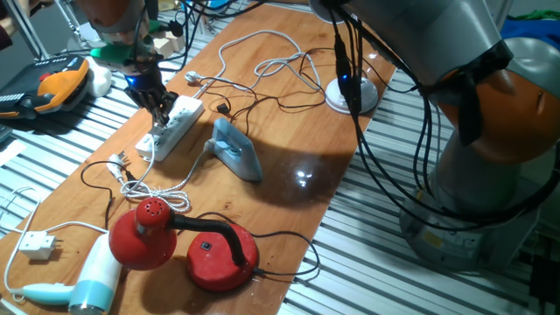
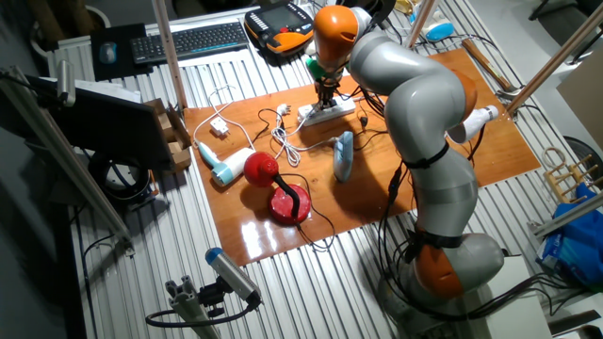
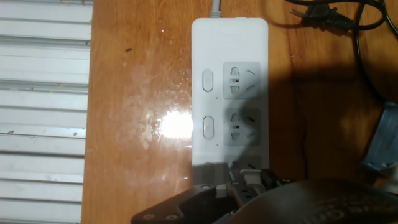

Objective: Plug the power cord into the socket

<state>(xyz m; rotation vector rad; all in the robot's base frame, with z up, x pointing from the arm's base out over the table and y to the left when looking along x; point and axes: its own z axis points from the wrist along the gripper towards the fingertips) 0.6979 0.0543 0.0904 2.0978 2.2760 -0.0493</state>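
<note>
The socket (image 1: 181, 116) is a long white power strip on the wooden board; it also shows in the other fixed view (image 2: 332, 112) and in the hand view (image 3: 229, 93). My gripper (image 1: 161, 111) stands right over the strip's end away from its cord. In the hand view the gripper (image 3: 249, 185) sits low over the bottom outlet, fingers close together on a small plug (image 3: 247, 177). A white cable (image 3: 278, 181) leaves it toward the coiled cable on the board. The two upper outlets are free. The contact between plug and outlet is hidden.
A blue iron (image 1: 236, 150) lies beside the strip. Another black plug with prongs (image 3: 318, 15) lies by the strip's cord end. A red lamp (image 1: 175, 241), a hair dryer (image 1: 92, 280) and loose white and black cables lie on the board.
</note>
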